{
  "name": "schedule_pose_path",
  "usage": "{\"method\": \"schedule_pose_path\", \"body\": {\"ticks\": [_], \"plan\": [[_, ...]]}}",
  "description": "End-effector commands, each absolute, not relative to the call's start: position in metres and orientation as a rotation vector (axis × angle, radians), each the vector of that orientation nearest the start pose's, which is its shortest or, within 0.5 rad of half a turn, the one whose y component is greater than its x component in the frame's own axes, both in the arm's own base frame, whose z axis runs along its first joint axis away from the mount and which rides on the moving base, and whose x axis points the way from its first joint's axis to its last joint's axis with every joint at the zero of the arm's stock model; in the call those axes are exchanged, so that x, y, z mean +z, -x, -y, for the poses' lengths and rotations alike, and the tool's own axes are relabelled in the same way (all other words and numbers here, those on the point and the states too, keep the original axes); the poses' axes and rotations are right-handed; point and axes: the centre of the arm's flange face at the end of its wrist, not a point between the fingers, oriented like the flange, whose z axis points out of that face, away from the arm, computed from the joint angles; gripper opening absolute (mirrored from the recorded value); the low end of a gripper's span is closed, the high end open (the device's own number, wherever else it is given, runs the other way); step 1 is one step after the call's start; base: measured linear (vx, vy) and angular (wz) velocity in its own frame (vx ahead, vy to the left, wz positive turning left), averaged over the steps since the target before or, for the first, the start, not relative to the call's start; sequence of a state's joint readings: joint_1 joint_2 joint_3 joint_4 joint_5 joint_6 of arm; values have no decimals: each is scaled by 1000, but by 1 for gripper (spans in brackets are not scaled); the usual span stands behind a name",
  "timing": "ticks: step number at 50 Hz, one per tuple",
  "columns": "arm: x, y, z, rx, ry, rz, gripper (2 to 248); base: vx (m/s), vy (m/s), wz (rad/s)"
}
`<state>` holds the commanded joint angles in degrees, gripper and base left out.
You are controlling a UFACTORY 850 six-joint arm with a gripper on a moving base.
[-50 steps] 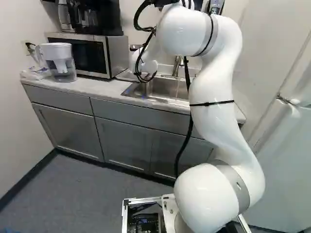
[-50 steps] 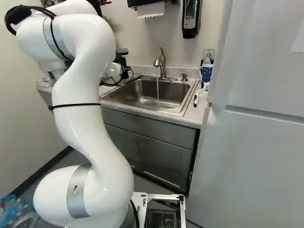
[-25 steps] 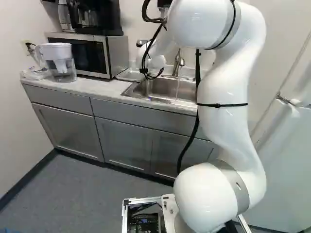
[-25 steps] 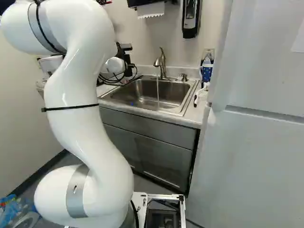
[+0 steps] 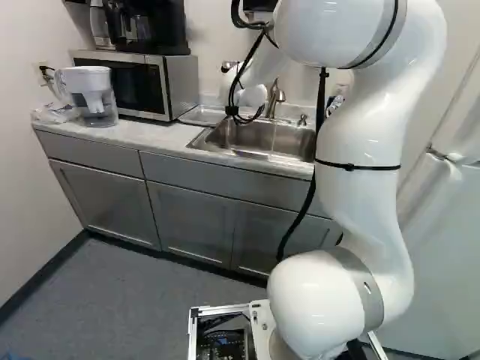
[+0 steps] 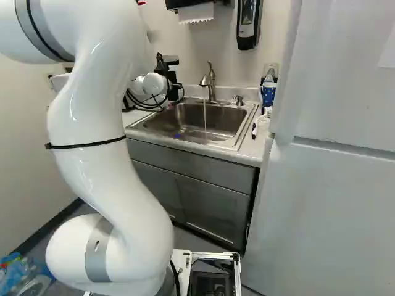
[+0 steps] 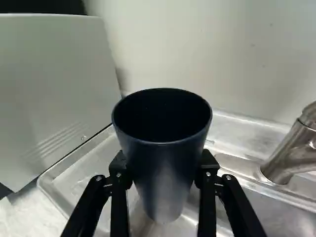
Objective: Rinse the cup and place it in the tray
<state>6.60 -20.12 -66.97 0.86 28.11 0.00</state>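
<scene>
In the right base view the gripper (image 6: 175,91) shows only partly, at the left end of the sink beyond the white wrist. The wrist view has the gripper (image 7: 165,180) shut on a dark blue cup (image 7: 167,163), one finger on each side. Upright with its mouth up, the cup hides the finger pads. Under and beyond it lies the shallow metal tray (image 7: 81,170), on the counter left of the sink; the left base view also shows this tray (image 5: 201,115). Whether cup and tray touch, I cannot tell.
Water runs from the faucet (image 6: 210,80) into the sink (image 6: 185,122). Beside the tray stands a microwave (image 5: 142,86), with a water pitcher (image 5: 91,97) farther left. A soap dispenser (image 6: 248,24) hangs on the wall; a refrigerator (image 6: 333,185) is at the right.
The wrist has shifted somewhat rightward in both base views. My upper arm has swung right in the left base view and left in the right base view. The base stays put.
</scene>
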Motion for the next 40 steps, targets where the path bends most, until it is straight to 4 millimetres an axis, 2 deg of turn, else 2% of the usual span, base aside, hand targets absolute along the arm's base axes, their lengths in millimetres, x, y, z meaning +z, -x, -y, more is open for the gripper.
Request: {"method": "schedule_pose_path", "body": {"ticks": [27, 40], "plan": [[499, -584, -46, -1787, 2520, 52, 125, 0, 0, 0], [490, -560, -42, -1749, 2551, 35, 125, 0, 0, 0]]}}
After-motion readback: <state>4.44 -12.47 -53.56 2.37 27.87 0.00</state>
